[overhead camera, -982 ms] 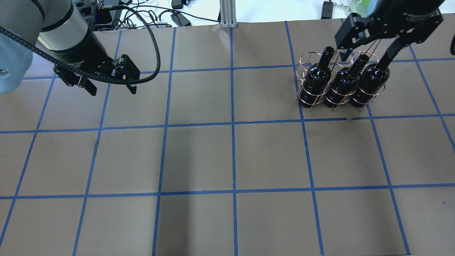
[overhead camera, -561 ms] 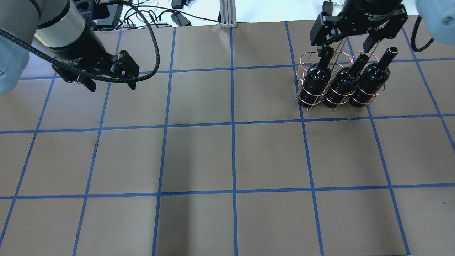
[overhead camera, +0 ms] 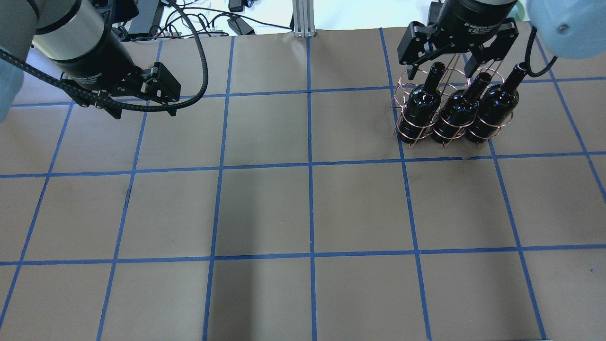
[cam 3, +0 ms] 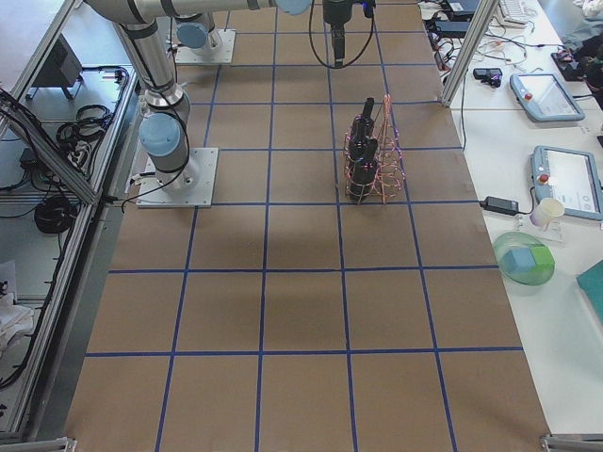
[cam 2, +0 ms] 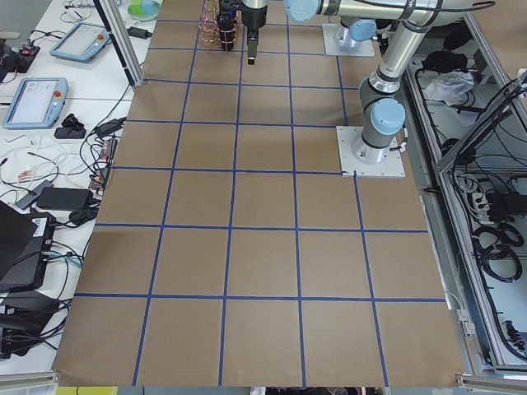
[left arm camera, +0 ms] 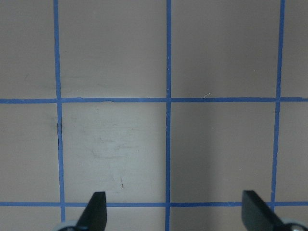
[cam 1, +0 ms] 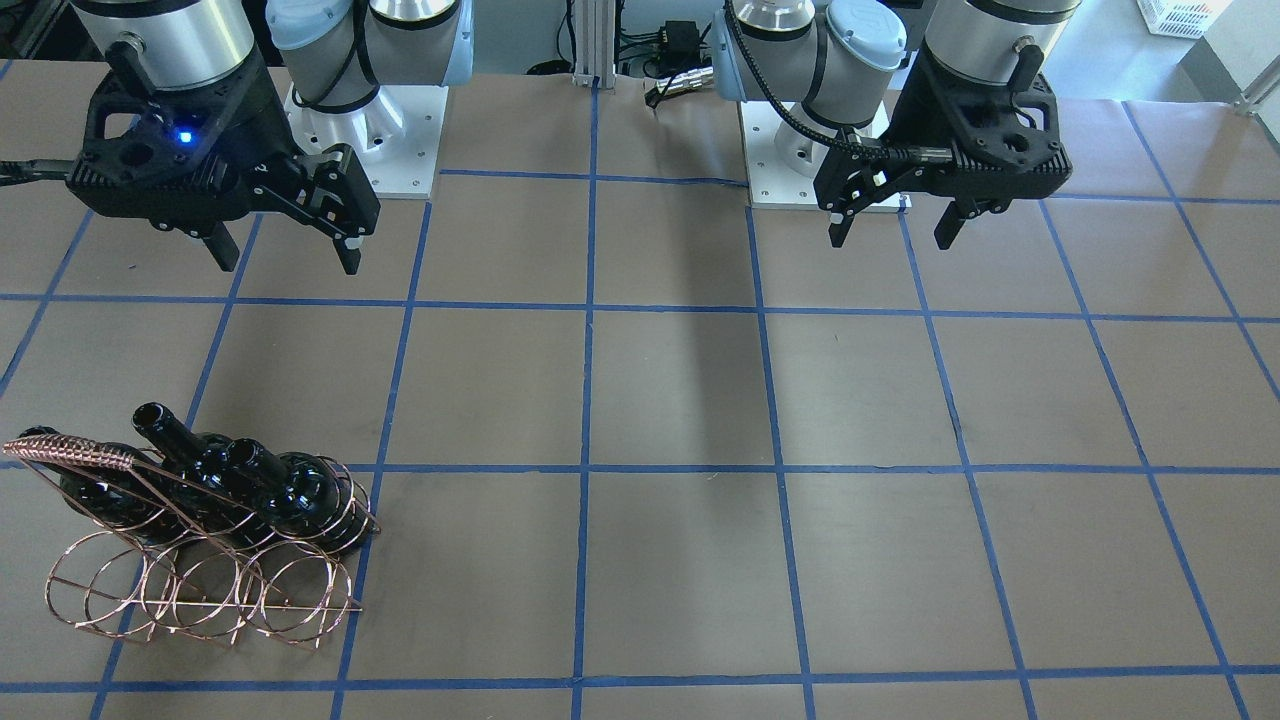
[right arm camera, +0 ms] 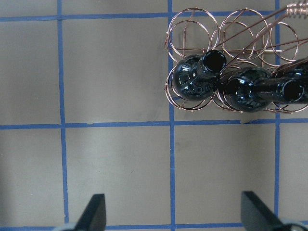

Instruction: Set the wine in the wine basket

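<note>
Three near-black wine bottles [overhead camera: 421, 106] [overhead camera: 457, 111] [overhead camera: 492, 109] stand side by side in one row of the copper wire basket [overhead camera: 408, 81], necks up. They also show in the front view [cam 1: 290, 490] and in the right wrist view [right arm camera: 195, 82]. The basket's other row of loops [cam 1: 200, 600] is empty, and its braided handle [cam 1: 70, 452] rises over it. My right gripper [overhead camera: 440, 72] is open and empty, high above the table, apart from the bottles. My left gripper [overhead camera: 144, 112] is open and empty over bare table on the other side.
Brown paper with a blue tape grid [overhead camera: 310, 166] covers the table. Cables and power bricks [overhead camera: 236, 21] lie beyond its far edge. A bowl and a cup [cam 3: 523, 259] sit on the side bench past the basket.
My right gripper has moved left in the overhead view, off the rightmost bottle's neck, staying open. My left gripper has drifted slightly up. The bottles and basket have not moved.
</note>
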{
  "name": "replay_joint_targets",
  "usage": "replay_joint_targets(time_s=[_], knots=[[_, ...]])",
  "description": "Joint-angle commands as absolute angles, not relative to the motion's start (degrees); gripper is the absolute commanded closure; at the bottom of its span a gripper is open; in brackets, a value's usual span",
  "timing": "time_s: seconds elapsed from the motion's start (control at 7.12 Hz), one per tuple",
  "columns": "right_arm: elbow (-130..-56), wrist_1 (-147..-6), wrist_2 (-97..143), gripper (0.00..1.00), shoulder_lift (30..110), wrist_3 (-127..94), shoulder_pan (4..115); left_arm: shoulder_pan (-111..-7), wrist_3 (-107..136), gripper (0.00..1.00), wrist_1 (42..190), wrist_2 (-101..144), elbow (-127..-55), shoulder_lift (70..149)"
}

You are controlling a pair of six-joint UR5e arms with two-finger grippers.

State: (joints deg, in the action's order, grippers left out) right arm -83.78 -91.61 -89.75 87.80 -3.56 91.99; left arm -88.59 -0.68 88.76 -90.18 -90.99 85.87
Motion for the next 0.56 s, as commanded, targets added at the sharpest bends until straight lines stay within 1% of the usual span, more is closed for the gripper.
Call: replay_joint_targets(time_s=[0.0,0.42], knots=[[-83.85,-91.32,-90.08,0.0,87.89,-4.31,92.02,-88.59,-0.62,0.0,89.21,-90.09,-91.14,85.69],[-83.85,-91.58,-90.18,0.0,87.8,-4.31,92.02,-88.51,-0.61,0.0,89.3,-90.26,-91.32,85.78]])
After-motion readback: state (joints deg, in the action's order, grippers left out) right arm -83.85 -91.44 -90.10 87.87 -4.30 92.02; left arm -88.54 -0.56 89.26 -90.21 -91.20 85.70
